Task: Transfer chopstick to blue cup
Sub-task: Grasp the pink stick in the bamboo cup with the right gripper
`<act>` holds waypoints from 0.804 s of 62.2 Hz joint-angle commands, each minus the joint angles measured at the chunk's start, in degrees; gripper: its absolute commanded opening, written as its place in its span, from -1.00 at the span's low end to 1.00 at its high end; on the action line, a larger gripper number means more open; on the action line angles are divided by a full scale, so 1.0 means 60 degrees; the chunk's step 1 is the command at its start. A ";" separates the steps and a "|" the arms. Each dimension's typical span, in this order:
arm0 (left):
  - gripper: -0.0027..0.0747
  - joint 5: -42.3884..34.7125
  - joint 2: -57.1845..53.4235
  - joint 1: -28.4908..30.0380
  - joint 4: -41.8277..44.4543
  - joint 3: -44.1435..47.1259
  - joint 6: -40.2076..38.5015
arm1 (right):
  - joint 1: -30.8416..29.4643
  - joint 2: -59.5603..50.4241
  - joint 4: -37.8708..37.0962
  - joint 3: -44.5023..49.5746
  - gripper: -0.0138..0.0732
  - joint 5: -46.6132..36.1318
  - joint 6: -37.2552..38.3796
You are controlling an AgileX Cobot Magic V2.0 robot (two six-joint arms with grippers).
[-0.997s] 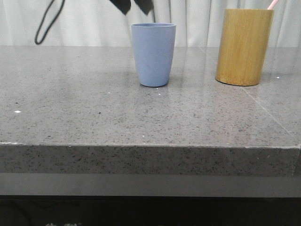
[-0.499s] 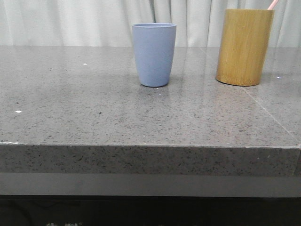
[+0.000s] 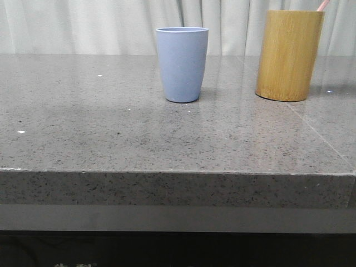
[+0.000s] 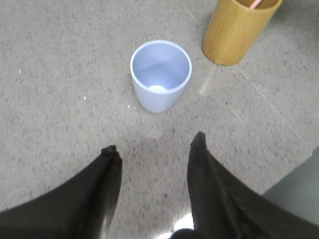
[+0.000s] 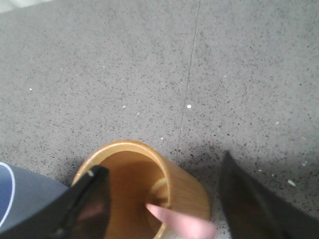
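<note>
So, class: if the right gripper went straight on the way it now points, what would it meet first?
Probably the chopstick, which stands in the bamboo holder between the open fingers of the right gripper. The holder's rim is about as near, so depth leaves some doubt.

text: none legible | blue cup [image 3: 182, 64]: no print or label | bamboo holder [image 3: 288, 54]: no markings | table front [image 3: 167, 189]: no signs | strip below table edge: pale marks at bottom of front view [image 3: 75, 265], cut off by the frame, unreadable
</note>
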 commanded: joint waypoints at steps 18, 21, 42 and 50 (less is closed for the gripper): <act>-0.12 -0.1251 -0.3385 -0.0025 -0.0172 0.3407 -0.0058 | -0.0071 -0.0304 0.0414 -0.0379 -0.39 -0.0387 -0.0166; -0.12 -0.1294 -0.3652 -0.0025 -0.0172 0.3707 -0.0058 | -0.0071 -0.0304 0.0414 -0.0379 -0.48 -0.0387 -0.0166; -0.12 -0.1274 -0.4379 -0.0025 -0.0172 0.4477 -0.0075 | -0.0071 -0.0435 0.0179 -0.0728 -0.83 -0.0146 -0.0406; -0.12 -0.1274 -0.4379 -0.0025 -0.0172 0.4477 -0.0075 | -0.0071 -0.0659 -0.0166 -0.1556 -0.83 0.0442 -0.0406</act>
